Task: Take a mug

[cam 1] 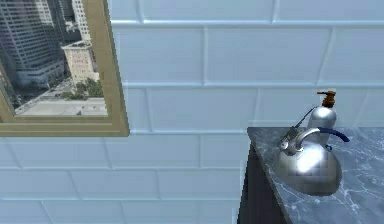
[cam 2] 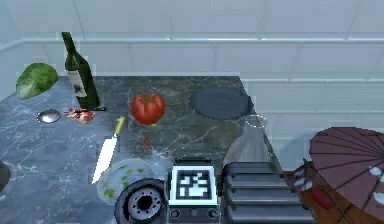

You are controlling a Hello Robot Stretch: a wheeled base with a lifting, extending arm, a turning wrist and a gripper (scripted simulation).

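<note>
- My arm [cam 2: 258,195] is a dark, ribbed square bar at the near edge. Next to it is a flat white square with black marks [cam 2: 195,185].
- Left of that square sits the dark, round body [cam 2: 140,204] of my jaws. I cannot tell how far apart the jaws stand, or whether they hold anything. A pale, speckled round plate [cam 2: 122,176] lies right by them on the worktop [cam 2: 40,150], a glossy dark marbled stone.
- A knife [cam 2: 106,152] with a white blade lies slantwise just beyond the plate.
- A clear glass, flask-shaped vessel [cam 2: 255,145] stands upright past my arm.
- To its right is a reddish-brown ribbed dome [cam 2: 350,160]. A small brown-and-white shape [cam 2: 305,185] sits beside it, and I cannot tell whether it is a mug.
- Farther out are a smooth red tomato [cam 2: 148,107], a metal spoon [cam 2: 50,117] and a flat dark disc [cam 2: 218,103].
- Farthest out, a tall dark green glass bottle [cam 2: 80,70] stands beside a crinkled green leafy head [cam 2: 37,80], near the glossy pale tiles [cam 2: 300,60].
- In the forward view, a polished metal kettle [cam 1: 308,160] with a blue handle stands in front of a silvery pump bottle [cam 1: 324,110]. To the left, a golden frame [cam 1: 60,127] surrounds city towers.
</note>
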